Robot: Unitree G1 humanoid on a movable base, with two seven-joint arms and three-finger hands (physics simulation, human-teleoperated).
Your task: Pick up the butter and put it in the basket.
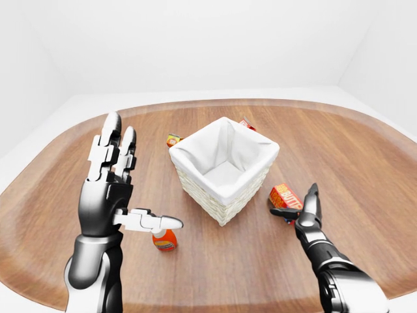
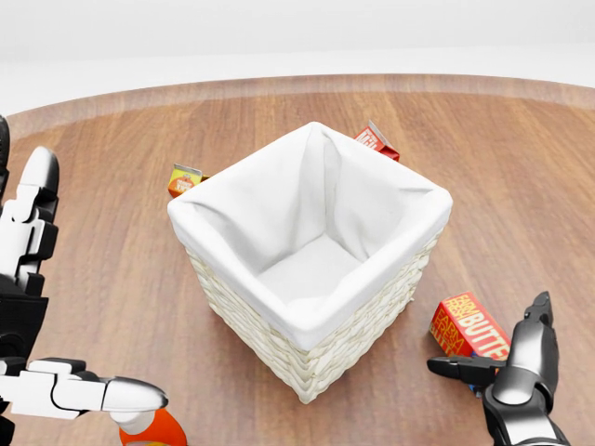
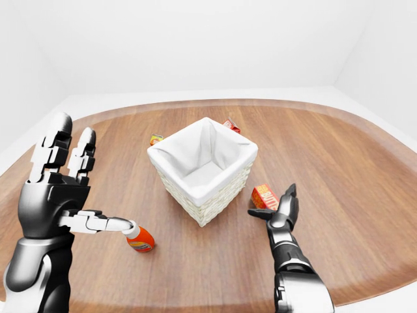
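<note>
White walls are surrounding a wide, rounded wooden worktop (image 1: 365, 156), and everything is sitting on its brown planks. Near the middle, a white wicker basket (image 2: 311, 265) with a white cloth lining is standing upright, its inside showing only the bare liner.

The right hand (image 2: 507, 367) is reaching in low at the bottom right of the head view, its fingers spread and gripping nothing. The butter (image 2: 469, 327), a red and orange box with white lettering, is lying on the wood just beyond this hand's fingertips, between the hand and the basket's lower right corner. Whether the dark thumb is touching the box cannot be told; the fingers are not closing round it.

The left hand (image 1: 114, 189) is being held up on the other side of the basket, palm raised, fingers (image 1: 109, 140) pointing upward and the thumb jutting sideways toward the basket, wide open and holding nothing. Directly under that thumb, an orange bottle (image 1: 164, 239) with a white neck is lying on the worktop.

Beyond the basket from both hands, a small orange carton (image 2: 184, 179) is sitting by the basket's far left side, and a red carton (image 2: 376, 141) is peeking over its far rim.
</note>
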